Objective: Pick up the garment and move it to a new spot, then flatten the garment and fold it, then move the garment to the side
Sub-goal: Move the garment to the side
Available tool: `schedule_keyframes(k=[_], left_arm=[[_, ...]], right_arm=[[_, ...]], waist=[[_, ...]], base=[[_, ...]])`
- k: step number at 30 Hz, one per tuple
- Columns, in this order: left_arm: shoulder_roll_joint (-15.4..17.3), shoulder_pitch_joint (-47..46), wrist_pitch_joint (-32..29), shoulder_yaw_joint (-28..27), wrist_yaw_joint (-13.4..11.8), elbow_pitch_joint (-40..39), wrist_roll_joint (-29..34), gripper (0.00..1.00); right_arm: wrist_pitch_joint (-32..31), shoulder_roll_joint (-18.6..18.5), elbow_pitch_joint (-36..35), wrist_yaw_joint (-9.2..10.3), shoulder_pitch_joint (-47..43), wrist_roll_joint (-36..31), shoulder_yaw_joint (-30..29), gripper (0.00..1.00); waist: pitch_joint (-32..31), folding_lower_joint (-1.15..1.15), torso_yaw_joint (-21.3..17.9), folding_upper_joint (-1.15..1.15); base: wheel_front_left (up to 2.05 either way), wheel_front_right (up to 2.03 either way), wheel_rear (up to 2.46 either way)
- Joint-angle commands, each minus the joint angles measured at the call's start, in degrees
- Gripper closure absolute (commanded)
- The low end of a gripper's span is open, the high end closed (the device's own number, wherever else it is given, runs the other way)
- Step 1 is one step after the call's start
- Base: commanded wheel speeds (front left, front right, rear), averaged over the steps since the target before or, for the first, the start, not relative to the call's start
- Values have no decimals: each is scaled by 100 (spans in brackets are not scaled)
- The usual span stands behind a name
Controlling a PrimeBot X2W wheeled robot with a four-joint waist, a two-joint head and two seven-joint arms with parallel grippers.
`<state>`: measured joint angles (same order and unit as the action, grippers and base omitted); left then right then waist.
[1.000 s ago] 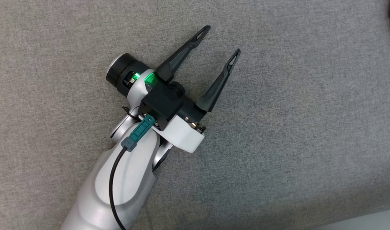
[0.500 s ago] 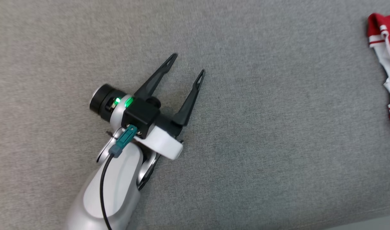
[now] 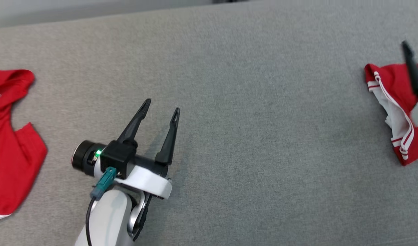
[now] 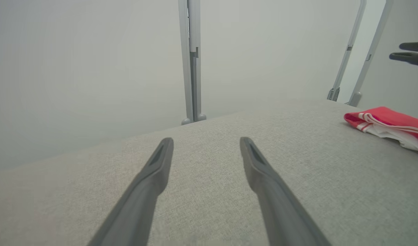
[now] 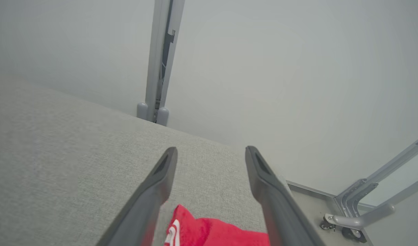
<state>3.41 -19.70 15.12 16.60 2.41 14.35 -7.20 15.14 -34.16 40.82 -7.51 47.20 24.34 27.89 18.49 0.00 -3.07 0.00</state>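
Now | 2 garments: left garment (image 3: 14, 160), right garment (image 3: 383, 77) | left gripper (image 3: 161, 105) apart | right gripper (image 5: 210, 149) apart

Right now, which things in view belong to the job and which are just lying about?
Job: red-and-white garment, folded at the right; right gripper, open over it; left gripper, open, empty.
Lying about, probably: red garment at the far left; grey surface.

Open grey fabric surface (image 3: 263, 136) ahead of the left gripper (image 3: 161, 105). A red garment (image 3: 10, 153) lies on its left, a red-and-white garment (image 3: 397, 89) well to its right.
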Motion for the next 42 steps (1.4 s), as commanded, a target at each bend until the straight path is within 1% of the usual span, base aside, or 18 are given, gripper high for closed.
schedule_keyframes(k=[1, 5, 7, 12, 14, 18, 19, 23, 26, 28, 34, 42], left_arm=[[27, 99, -8, -60, -33, -28, -61, 0], [19, 452, -7, -308, -90, -105, -103, 0], [23, 596, -5, -381, -142, -161, -2, 0], [-9, 971, -5, -610, -214, -256, -126, 0], [-18, 1106, -5, -721, -253, -253, -169, 0], [-28, 1330, -5, -854, -210, -235, -160, 0], [-29, 1427, -5, -924, -198, -247, -157, 0], [-38, 1546, -5, -970, -207, -334, -100, 0], [-39, 1629, -5, -895, -266, -422, -128, 0], [-39, 1663, -5, -835, -340, -458, -187, 0], [-37, 1672, -5, -685, -424, -451, -250, 0], [-39, 1636, -5, -689, -510, -515, -314, 0]], right_arm=[[5, 65, -84, 4, -180, -20, -68, 0], [5, 437, -521, 4, -755, -95, -358, 0], [5, 610, -685, 4, -1085, -302, -473, 0], [6, 1180, -1236, 3, -1898, -642, -1117, 0], [6, 1401, -1494, 3, -2180, -764, -1244, 0], [5, 1663, -1922, 3, -2630, -1069, -1444, 0], [5, 1787, -2113, 3, -2817, -1144, -1581, 0], [6, 1954, -2413, 3, -3113, -1306, -1741, 0], [6, 2067, -2581, 3, -3290, -1356, -1843, 0], [6, 2078, -2659, 3, -3368, -1445, -1828, 0], [6, 2130, -2715, 3, -3430, -1548, -1833, 0], [6, 2174, -2750, 3, -3464, -1515, -1877, 0]], waist=[[-311, 0, 171, 0], [-600, 0, 288, 0], [-708, 0, 337, 0], [-958, 0, 444, 0], [-1046, 0, 446, 0], [-1219, 0, 458, 0], [-1287, 0, 462, 0], [-1365, 0, 474, 0], [-1398, 0, 490, 0], [-1408, 0, 504, 0], [-1419, 0, 531, 0], [-1421, 0, 594, 0]], base=[[0, 0, 0], [0, 0, 0], [0, 0, 0], [0, 0, 0], [0, 0, 0], [0, 0, 0], [0, 0, 0], [0, 0, 0], [0, 0, 0], [0, 0, 0], [0, 0, 0], [0, 0, 0]])
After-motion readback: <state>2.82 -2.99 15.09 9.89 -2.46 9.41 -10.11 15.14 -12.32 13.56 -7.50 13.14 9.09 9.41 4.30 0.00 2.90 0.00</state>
